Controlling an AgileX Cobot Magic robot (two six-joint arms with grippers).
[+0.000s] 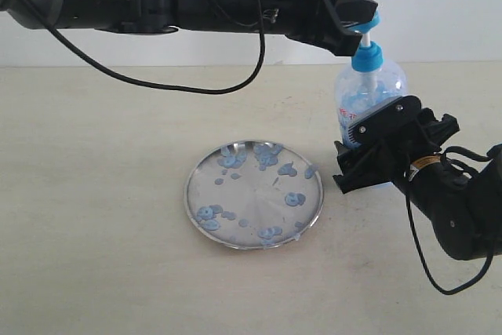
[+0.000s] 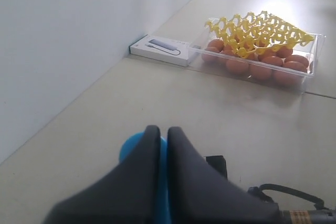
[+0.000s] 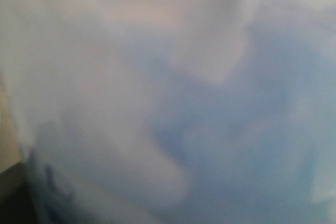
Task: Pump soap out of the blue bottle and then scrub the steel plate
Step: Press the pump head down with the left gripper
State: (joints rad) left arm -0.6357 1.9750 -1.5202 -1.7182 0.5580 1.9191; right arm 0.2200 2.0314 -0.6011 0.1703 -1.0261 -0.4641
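Note:
The blue bottle (image 1: 378, 84) stands upright to the right of the steel plate (image 1: 259, 195). My right gripper (image 1: 354, 154) is open around its lower body from the front right. My left gripper (image 1: 362, 27) reaches across from the left, shut, its fingertips resting on the blue pump head (image 1: 372, 21). In the left wrist view the two black fingers (image 2: 140, 174) are nearly together over the pump head (image 2: 128, 148). Blue-grey soap blobs (image 1: 268, 156) speckle the plate. The right wrist view is a blur of the bottle's wall (image 3: 131, 51) and light blue soap (image 3: 252, 145).
A clear tray of brown eggs (image 2: 262, 66) with a yellow insert (image 2: 257, 32) and a flat white box (image 2: 160, 50) lie by the white wall (image 2: 63, 40) beyond the bottle. A black cable (image 1: 157, 82) hangs from the left arm over the table.

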